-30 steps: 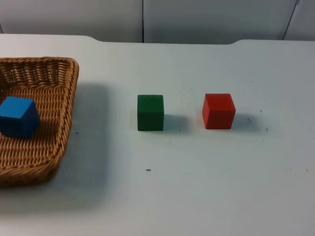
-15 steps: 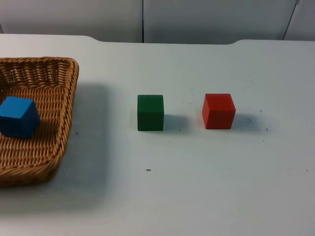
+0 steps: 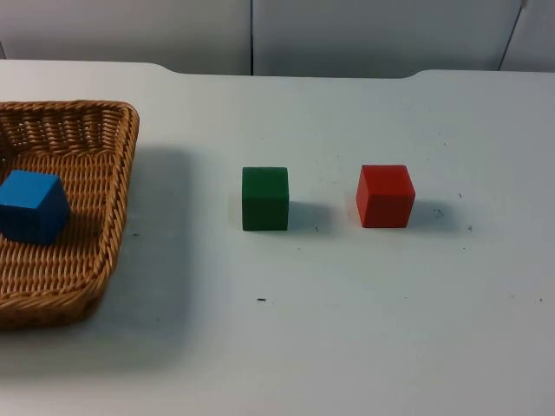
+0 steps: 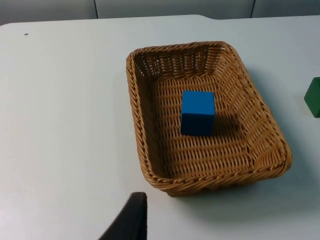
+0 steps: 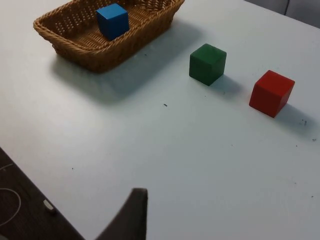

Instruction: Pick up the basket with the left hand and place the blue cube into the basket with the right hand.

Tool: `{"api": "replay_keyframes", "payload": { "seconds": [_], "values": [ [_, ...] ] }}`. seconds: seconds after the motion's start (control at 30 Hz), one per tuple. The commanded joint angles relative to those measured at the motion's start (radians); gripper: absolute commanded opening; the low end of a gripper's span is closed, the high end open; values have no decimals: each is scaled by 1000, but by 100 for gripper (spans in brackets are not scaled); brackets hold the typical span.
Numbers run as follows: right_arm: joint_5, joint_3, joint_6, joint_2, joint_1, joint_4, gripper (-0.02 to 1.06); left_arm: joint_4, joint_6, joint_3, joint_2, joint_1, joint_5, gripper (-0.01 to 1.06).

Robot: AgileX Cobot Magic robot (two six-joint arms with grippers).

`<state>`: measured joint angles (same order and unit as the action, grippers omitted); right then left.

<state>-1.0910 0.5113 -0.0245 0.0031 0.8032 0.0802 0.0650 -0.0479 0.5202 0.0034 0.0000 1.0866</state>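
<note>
Left gripper (image 4: 131, 220): I see one fingertip above the table (image 3: 364, 329), short of the basket (image 4: 150, 165); touching nothing; opening I cannot tell.
Right gripper (image 5: 131, 215): same, holding nothing I can see.
Blue cube (image 4: 197, 112): in basket.

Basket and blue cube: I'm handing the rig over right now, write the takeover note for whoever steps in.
Left gripper: pulled back from the basket, holding nothing; its fingers cannot be judged.
Right gripper: back over the table's near edge, holding nothing; fingers likewise unclear.
Blue cube sits inside the basket, which stands on the table at its left side.
Green cube and red cube stand apart on the table to the basket's right.
Done: cube is in the basket.
Left: apparently nothing; confirm both arms are parked.
</note>
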Motion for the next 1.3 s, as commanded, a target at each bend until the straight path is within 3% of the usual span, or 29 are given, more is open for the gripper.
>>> {"api": "replay_keyframes", "payload": {
  "seconds": [0.0, 1.27],
  "values": [
    [13, -5, 1, -3, -4, -2, 104, -1, 7, -7, -3, -4, -9, 100],
    [13, -5, -1, -3, -4, -2, 104, -18, 29, -7, -3, -4, -9, 100]
  ]
}}
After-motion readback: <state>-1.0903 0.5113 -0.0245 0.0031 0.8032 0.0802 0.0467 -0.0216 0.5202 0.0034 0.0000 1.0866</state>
